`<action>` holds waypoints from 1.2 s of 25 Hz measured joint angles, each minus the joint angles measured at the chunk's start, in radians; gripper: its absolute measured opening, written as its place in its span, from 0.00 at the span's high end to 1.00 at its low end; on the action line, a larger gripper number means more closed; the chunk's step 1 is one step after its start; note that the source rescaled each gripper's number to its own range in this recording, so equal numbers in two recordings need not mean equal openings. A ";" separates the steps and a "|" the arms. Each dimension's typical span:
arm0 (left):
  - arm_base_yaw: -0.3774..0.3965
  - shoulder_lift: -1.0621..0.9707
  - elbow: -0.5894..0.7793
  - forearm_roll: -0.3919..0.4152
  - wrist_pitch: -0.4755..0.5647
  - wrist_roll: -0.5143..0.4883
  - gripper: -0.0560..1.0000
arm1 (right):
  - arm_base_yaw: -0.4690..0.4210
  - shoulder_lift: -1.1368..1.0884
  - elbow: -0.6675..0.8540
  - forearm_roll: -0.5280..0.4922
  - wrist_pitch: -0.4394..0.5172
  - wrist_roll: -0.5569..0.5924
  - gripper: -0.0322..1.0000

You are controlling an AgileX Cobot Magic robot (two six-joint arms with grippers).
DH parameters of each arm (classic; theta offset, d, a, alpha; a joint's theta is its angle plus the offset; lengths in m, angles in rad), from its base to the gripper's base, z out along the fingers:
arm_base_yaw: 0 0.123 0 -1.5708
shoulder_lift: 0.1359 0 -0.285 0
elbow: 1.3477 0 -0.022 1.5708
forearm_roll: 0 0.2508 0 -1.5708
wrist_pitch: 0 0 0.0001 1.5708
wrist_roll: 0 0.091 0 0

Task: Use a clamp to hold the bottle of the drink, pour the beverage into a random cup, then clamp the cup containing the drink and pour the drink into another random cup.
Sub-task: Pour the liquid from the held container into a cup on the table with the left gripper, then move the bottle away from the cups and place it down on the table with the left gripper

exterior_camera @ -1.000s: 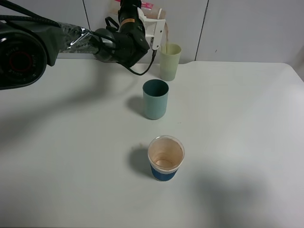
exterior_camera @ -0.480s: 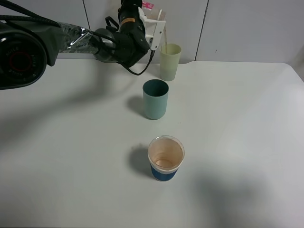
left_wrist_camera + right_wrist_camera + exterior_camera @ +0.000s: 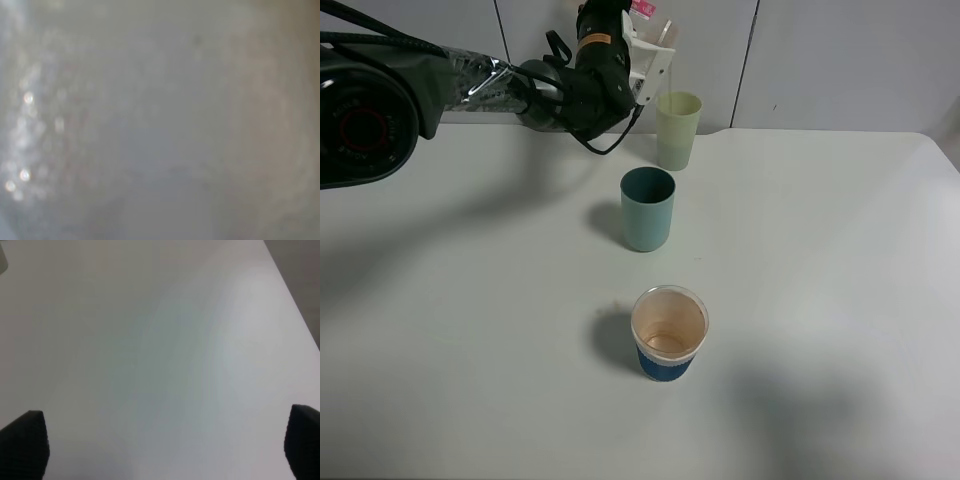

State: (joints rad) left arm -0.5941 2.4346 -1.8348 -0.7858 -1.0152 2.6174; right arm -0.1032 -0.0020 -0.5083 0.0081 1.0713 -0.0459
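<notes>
My left gripper (image 3: pixel 648 48) hangs at the back of the table, shut on the bottle of the drink (image 3: pixel 663 33), a small clear bottle with a red-banded label. It is tilted, with its neck just above and to the left of the pale yellow-green cup (image 3: pixel 678 130). A thin stream of beverage shows, but I cannot make out the liquid inside that cup. The teal cup (image 3: pixel 647 208) stands upright in front of it. The left wrist view is a grey blur. My right gripper (image 3: pixel 160 445) is open over bare table, its dark fingertips (image 3: pixel 25 440) wide apart.
A wide paper cup (image 3: pixel 669 332) with a blue base and brown residue inside stands nearer the front, in line with the other two cups. The white table (image 3: pixel 820 250) ends at a panelled wall just behind the pale cup. The left arm (image 3: pixel 440 80) stretches along the back left.
A thin brown stream ran from the bottle into the pale cup in both earlier frames. Now the bottle is still tipped and a thin stream still runs. The cups have not moved.
</notes>
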 joint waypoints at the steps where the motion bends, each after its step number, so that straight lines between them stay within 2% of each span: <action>1: 0.000 0.000 0.000 0.020 0.000 0.000 0.90 | 0.000 0.000 0.000 0.000 0.000 0.000 0.00; 5: 0.000 0.000 0.000 0.095 0.000 0.000 0.90 | 0.000 0.000 0.000 0.000 0.000 0.000 0.00; 11: 0.000 0.000 0.000 0.089 0.000 -0.014 0.90 | 0.000 0.000 0.000 0.000 0.000 0.000 0.00; 13: 0.000 0.000 0.000 0.053 0.004 -0.053 0.90 | 0.000 0.000 0.000 0.000 0.000 0.000 0.00; 18: -0.001 -0.001 0.000 -0.099 0.047 -0.181 0.90 | 0.000 0.000 0.000 0.000 0.000 0.000 0.00; 24: -0.011 -0.074 0.000 -0.314 0.197 -0.329 0.90 | 0.000 0.000 0.000 0.000 0.000 0.000 0.00; 25: -0.011 -0.074 0.000 -0.314 0.197 -0.329 0.90 | 0.000 0.000 0.000 0.000 0.000 0.000 0.00; 30: -0.013 -0.168 0.000 -0.412 0.319 -0.465 0.90 | 0.000 0.000 0.000 0.000 0.000 0.000 0.00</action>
State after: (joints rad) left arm -0.6069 2.2666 -1.8348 -1.1973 -0.6959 2.1529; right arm -0.1032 -0.0020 -0.5083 0.0081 1.0713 -0.0459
